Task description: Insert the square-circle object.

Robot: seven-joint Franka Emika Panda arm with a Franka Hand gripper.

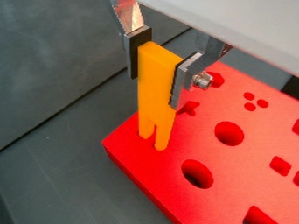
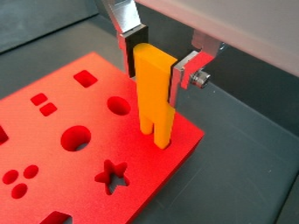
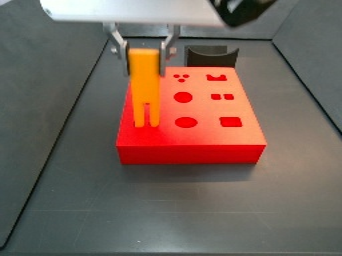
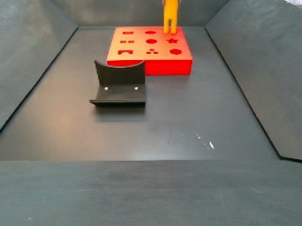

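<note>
Gripper [image 3: 143, 47] out of frame in one side view; square-circle object [image 4: 171, 15] top cut off there.

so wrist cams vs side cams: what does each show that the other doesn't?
Only the wrist views: the hand up close, silver fingers with dark pads clamped on the orange-yellow bar, its two prongs low over the red block near one corner.

Only the side views: the whole block outline, the grey floor, and the dark curved holder standing apart from the block.

Both: bar upright in the hand above the block's shaped holes.
</note>
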